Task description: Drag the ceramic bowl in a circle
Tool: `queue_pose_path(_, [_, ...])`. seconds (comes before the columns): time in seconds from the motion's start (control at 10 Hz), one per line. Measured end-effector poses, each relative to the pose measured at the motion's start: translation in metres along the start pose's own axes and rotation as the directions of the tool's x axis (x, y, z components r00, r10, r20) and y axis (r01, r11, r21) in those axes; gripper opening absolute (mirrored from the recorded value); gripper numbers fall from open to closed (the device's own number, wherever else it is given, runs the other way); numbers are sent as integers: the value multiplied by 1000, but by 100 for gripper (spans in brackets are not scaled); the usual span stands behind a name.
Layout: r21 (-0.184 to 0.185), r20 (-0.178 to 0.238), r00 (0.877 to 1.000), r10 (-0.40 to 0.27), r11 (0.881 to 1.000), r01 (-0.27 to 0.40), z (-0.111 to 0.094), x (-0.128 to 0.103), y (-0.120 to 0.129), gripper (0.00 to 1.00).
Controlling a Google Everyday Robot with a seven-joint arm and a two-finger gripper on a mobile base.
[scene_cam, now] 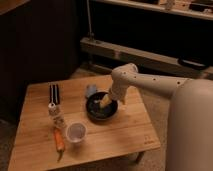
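Left on my surface (127,136): carrot (59,140), then white cup (76,132). Mid-surface the black bowl (96,113) sits upright, mouth up; round, so no long axis. My pincer (106,101), fingers apart, is at its right rear edge; contact unclear.

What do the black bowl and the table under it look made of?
The ceramic bowl: glossy black, probably glazed ceramic, judging by its sheen. The table: light wood, matte, with faint grain lines. The hand is at the bowl's edge.
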Motion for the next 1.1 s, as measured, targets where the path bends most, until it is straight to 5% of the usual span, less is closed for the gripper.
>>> queue_pose_path(0.3, [-22,17,1000,-4,1000,4,-3,-10,-3,80])
queue_pose_path(0.7, [-65,110,994,-26,997,33,-20,-42,-28,80])
queue_pose_path(1.1, [-112,120,991,-58,991,72,6,-40,-37,80])
